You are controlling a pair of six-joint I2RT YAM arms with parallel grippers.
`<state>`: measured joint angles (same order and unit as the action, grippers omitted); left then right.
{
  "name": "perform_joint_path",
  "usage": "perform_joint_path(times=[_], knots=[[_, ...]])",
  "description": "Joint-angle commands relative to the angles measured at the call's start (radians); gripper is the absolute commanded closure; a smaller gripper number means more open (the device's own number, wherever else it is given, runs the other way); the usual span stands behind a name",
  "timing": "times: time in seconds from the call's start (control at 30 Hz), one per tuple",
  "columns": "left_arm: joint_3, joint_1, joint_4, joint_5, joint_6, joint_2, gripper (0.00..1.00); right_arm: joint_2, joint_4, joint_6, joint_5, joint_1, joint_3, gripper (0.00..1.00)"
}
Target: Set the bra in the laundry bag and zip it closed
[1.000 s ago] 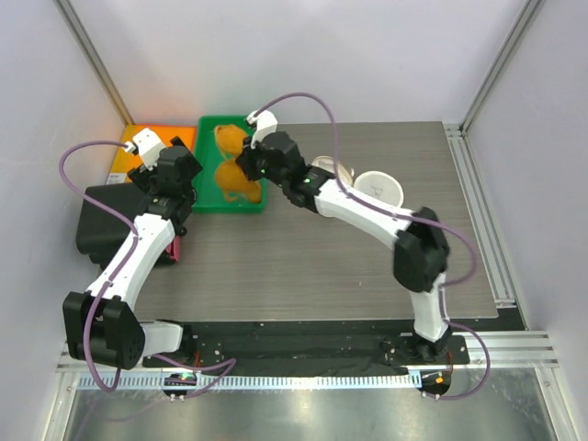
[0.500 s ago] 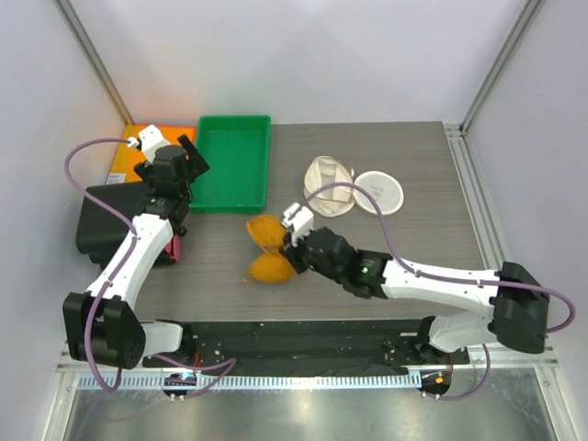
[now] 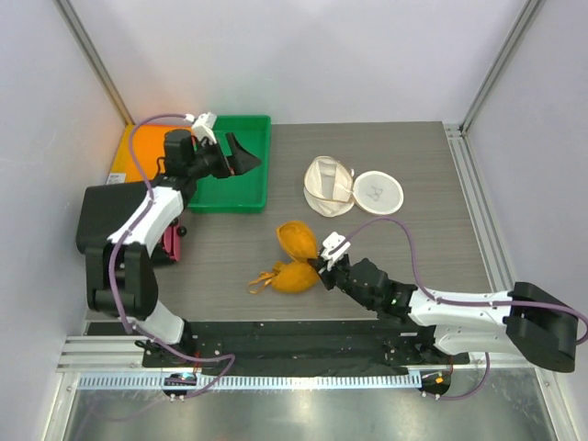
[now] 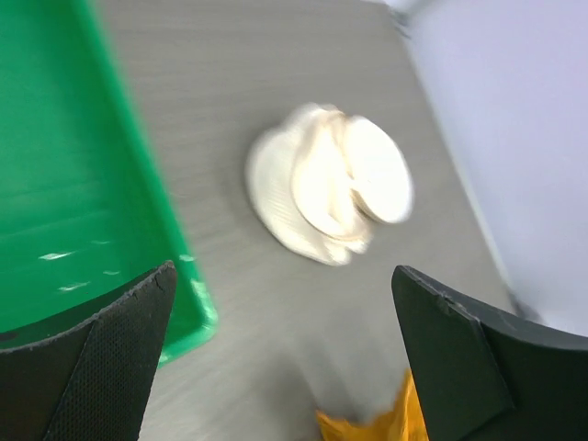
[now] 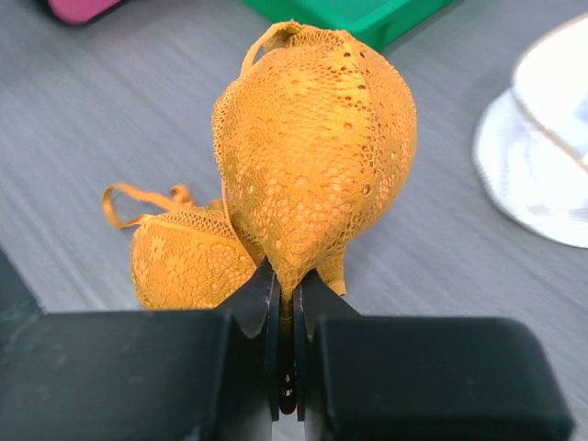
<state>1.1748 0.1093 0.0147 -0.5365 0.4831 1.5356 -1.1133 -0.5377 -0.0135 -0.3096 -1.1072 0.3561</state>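
Observation:
The orange-yellow lace bra (image 3: 296, 241) is held above the table near the front middle, one cup raised, the other (image 3: 294, 276) low beside it. My right gripper (image 3: 323, 266) is shut on the fabric between the cups; the right wrist view shows the bra (image 5: 312, 156) pinched in the closed jaws of that gripper (image 5: 287, 294). The cream-white laundry bag (image 3: 329, 186) lies open behind it, its round lid (image 3: 378, 192) flopped to the right. It also shows in the left wrist view (image 4: 326, 188). My left gripper (image 3: 241, 156) is open and empty above the green tray (image 3: 207, 188).
An orange flat tray (image 3: 152, 142) lies at the back left. A black box (image 3: 110, 216) and a pink object (image 3: 172, 243) sit at the left edge. The green tray's rim (image 4: 188, 285) shows in the left wrist view.
My right gripper has carried the bra out of the green tray to the front middle of the table. My left gripper has swung right, over the green tray, facing the bag.

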Motion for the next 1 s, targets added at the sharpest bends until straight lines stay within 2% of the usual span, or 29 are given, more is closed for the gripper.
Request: perform_joint_path(times=[0.0,0.03,0.07,0.13,0.37,0.47,0.63,0.73,0.77,0.83,0.87,0.93,0.97], knots=[[-0.001,-0.003,0.227,-0.445,0.158,0.072,0.00,0.114,-0.192,0.064,-0.160,0.010,-0.046,0.99],[-0.032,0.001,0.291,-0.468,0.257,0.081,0.00,0.122,-0.192,0.064,-0.154,0.021,-0.046,0.99],[-0.046,0.007,0.423,-0.485,0.319,0.090,0.00,0.127,-0.189,0.061,-0.128,0.029,-0.039,0.99],[-0.063,0.048,0.493,-0.508,0.379,0.124,0.00,0.119,-0.162,0.063,-0.111,0.030,-0.019,0.99],[-0.105,0.254,0.487,-0.429,0.336,0.110,0.00,0.141,-0.122,0.086,-0.036,0.040,0.006,0.99],[-0.144,0.297,0.452,-0.375,0.316,0.104,0.00,0.159,-0.128,0.075,-0.022,0.046,-0.017,0.99],[-0.184,0.343,0.401,-0.361,0.287,0.097,0.01,0.158,-0.151,0.047,0.016,0.067,-0.039,0.99],[-0.214,0.360,0.415,-0.362,0.304,0.074,0.14,0.121,-0.140,0.041,0.046,0.075,-0.019,0.99],[-0.224,0.360,0.425,-0.361,0.310,0.058,0.23,0.110,-0.137,0.041,0.053,0.076,-0.016,0.99],[-0.234,0.360,0.413,-0.347,0.313,0.046,0.34,0.086,-0.128,0.038,0.056,0.076,-0.006,0.99],[-0.234,0.360,0.378,-0.341,0.307,0.034,0.44,0.078,-0.125,0.035,0.044,0.078,-0.002,0.98],[-0.245,0.360,0.354,-0.330,0.292,0.021,0.55,0.067,-0.107,0.037,0.037,0.081,0.003,0.94],[-0.248,0.360,0.329,-0.326,0.288,0.015,0.67,0.067,-0.104,0.037,0.033,0.086,0.001,0.94]])
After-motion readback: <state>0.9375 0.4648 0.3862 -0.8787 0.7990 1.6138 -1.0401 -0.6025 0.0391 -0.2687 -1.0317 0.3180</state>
